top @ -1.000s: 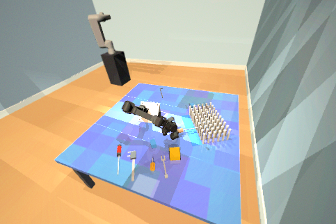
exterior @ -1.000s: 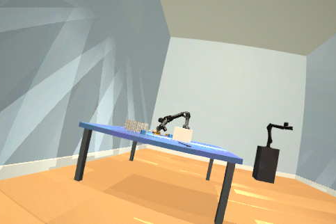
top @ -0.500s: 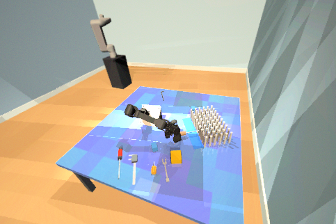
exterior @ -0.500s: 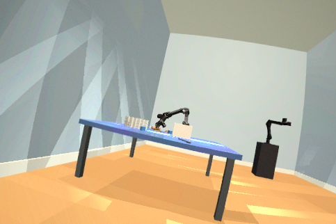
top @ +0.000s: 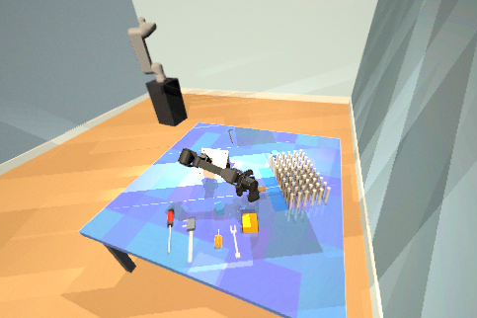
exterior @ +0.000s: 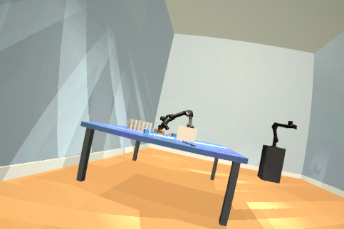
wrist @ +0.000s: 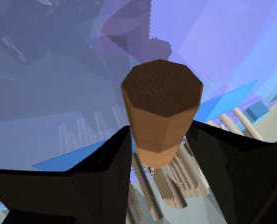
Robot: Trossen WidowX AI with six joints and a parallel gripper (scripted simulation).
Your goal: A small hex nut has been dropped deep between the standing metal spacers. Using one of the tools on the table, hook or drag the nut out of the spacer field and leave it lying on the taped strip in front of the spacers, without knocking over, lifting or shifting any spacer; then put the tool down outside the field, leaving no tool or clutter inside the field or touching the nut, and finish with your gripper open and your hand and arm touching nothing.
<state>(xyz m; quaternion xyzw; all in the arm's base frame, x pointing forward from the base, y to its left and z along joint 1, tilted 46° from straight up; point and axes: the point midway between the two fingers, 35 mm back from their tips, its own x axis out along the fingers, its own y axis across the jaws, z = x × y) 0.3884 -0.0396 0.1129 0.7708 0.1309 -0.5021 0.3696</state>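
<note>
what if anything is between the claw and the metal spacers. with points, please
Nothing upright that I can see: only the flat blue strip [top: 278, 198] [wrist: 229, 100] lies between the claw [top: 257, 190] [exterior: 160, 129] [wrist: 157, 128], shut on a wooden handle [top: 262, 189] [wrist: 161, 90], and the metal spacers [top: 291, 199] [exterior: 139, 125] [wrist: 246, 123]. The hex nut itself isn't visible, so its path can't be judged.
</note>
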